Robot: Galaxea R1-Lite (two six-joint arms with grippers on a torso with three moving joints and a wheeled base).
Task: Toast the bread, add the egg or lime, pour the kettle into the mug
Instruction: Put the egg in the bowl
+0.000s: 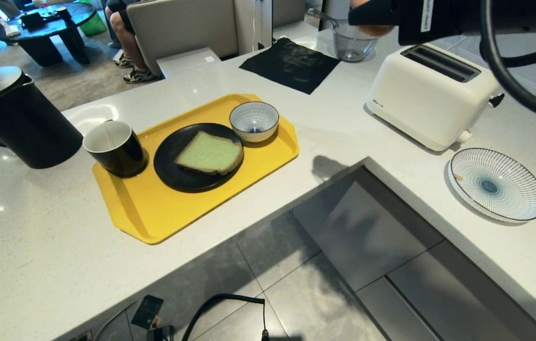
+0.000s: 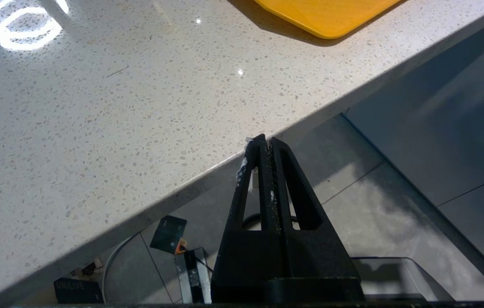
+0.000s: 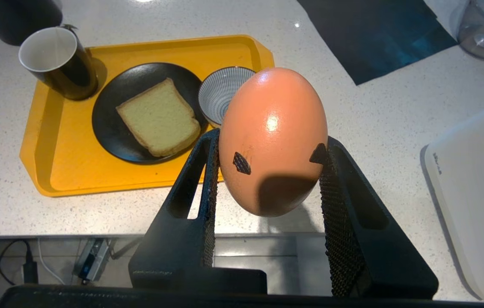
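The right gripper (image 3: 267, 162) had its jaws clamped on the egg (image 3: 272, 141), held in the air above the desk (image 1: 35, 246); in the head view only a sliver of the egg peeked out under the dark arm at the top edge, above the white toaster (image 1: 431, 94). On the yellow tray (image 1: 154, 213) the bread (image 1: 210, 153) lay on a black plate (image 1: 173, 175), between the mug (image 1: 115, 148) and a striped bowl (image 1: 254, 121). The kettle (image 1: 16, 118) stood off the tray just beside the mug, its handle cut off at the frame edge. The left gripper (image 2: 265, 143), jaws clenched and empty, hung low by the desk's front edge, unseen from the head.
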